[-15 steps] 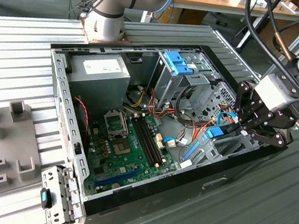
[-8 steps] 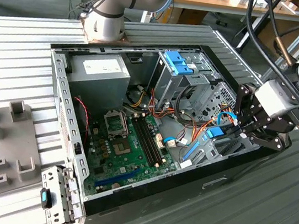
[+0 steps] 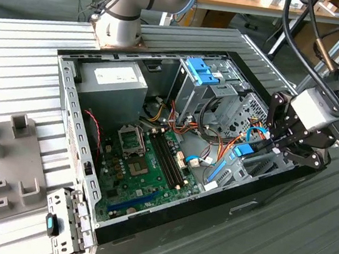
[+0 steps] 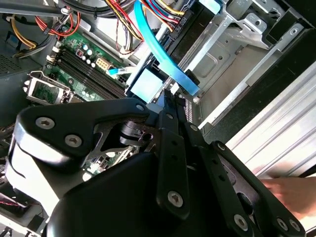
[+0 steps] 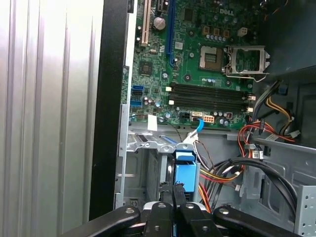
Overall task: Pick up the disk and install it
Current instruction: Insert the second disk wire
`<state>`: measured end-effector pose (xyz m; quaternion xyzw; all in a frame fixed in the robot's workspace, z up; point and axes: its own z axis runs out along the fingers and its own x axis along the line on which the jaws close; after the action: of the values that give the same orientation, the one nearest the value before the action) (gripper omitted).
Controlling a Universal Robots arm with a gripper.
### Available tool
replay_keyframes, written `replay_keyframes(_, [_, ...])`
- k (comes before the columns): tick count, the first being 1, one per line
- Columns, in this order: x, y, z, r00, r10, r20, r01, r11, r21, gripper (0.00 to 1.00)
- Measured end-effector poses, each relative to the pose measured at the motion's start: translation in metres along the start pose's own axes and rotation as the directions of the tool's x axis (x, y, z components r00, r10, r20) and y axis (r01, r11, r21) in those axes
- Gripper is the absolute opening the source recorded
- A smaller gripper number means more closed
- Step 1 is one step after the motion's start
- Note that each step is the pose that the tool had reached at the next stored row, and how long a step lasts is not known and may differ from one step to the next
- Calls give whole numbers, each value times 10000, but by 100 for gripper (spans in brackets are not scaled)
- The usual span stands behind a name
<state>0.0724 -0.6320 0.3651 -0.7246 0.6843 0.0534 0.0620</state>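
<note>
My gripper (image 3: 266, 147) hangs over the open computer case's (image 3: 65, 106) drive bay, on the exterior view's right. In both wrist views its black fingers (image 4: 170, 106) (image 5: 170, 207) lie pressed together, shut. Just beyond the tips sits a bright blue plastic piece (image 5: 186, 173) (image 4: 146, 82) (image 3: 244, 151) that looks like the disk's carrier rail, standing in the metal bay (image 5: 148, 168). The disk's grey body is hidden. I cannot tell whether the tips pinch the blue piece or only touch it.
Orange, yellow and black cables (image 5: 222, 173) and a flat blue cable (image 4: 160, 54) crowd the bay. Deeper in the case are the green motherboard (image 3: 145, 161), the grey power-supply box (image 3: 114, 78) and a tall cage with a blue latch (image 3: 201, 73). A blurred hand (image 4: 291, 192) shows outside the case.
</note>
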Motion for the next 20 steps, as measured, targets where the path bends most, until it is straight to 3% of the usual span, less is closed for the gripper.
replay_keyframes(2, [10,1,-8,10000,1,87,-1,10000,7,15])
replay_keyframes(3, [16,1,-8,9996,2,282,-2,10000,18,15])
replay_keyframes(4, [23,2,-9,9980,4,636,-6,10000,39,15])
replay_keyframes(5, [33,2,-10,9967,4,814,-8,10000,50,15])
replay_keyframes(7, [54,4,-11,9968,4,805,-8,10000,48,15])
replay_keyframes(10, [99,4,-10,9979,7,649,-9,10000,23,15])
replay_keyframes(13, [144,-3,-5,9985,23,554,-20,10000,-51,15])
replay_keyframes(16, [148,-4,-8,9985,23,554,-20,10000,-54,15])
replay_keyframes(20, [154,-18,-12,9980,25,630,-22,10000,-53,15])
